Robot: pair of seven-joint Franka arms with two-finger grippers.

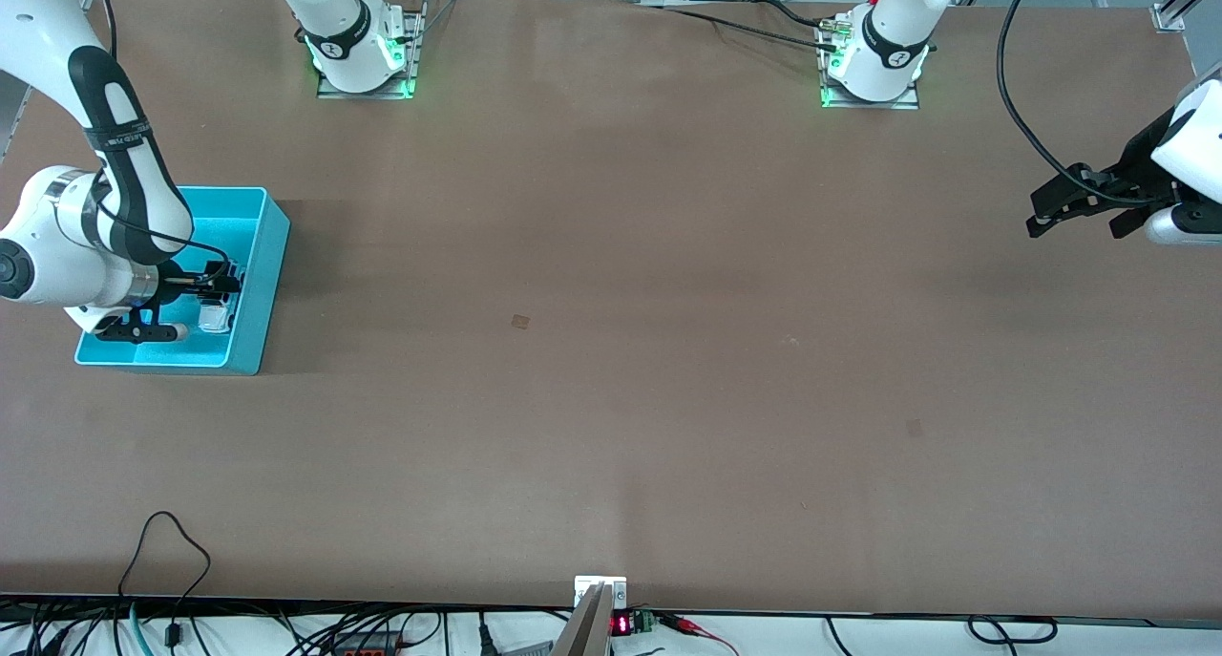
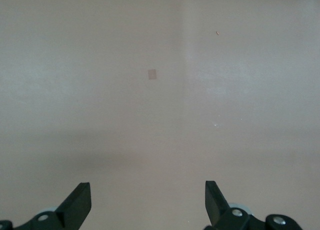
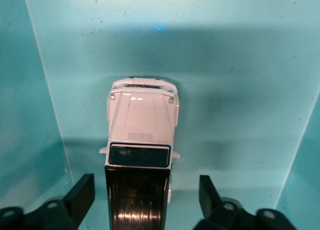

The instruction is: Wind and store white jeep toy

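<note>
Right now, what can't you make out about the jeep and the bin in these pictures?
- White jeep toy: its rear is cut off by the right wrist view's edge; in the front view the right gripper covers most of it.
- Cyan bin: the right arm hides much of its floor in the front view.
- Jeep's wheels: hidden under its body in the right wrist view.

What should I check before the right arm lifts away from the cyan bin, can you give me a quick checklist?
1. Small white toy jeep with black roof sits on the floor of the cyan plastic bin: ok.
2. Right claw is open, fingers apart from the jeep's sides: ok.
3. Jeep stands upright on its wheels, not tipped: ok.
4. Jeep is wound: cannot tell.
5. Right claw is low inside the bin, between its walls, so a straight lift looks safest: ok.
6. Left claw is open, holding nothing, waiting over the brown table at the left arm's end: ok.
</note>
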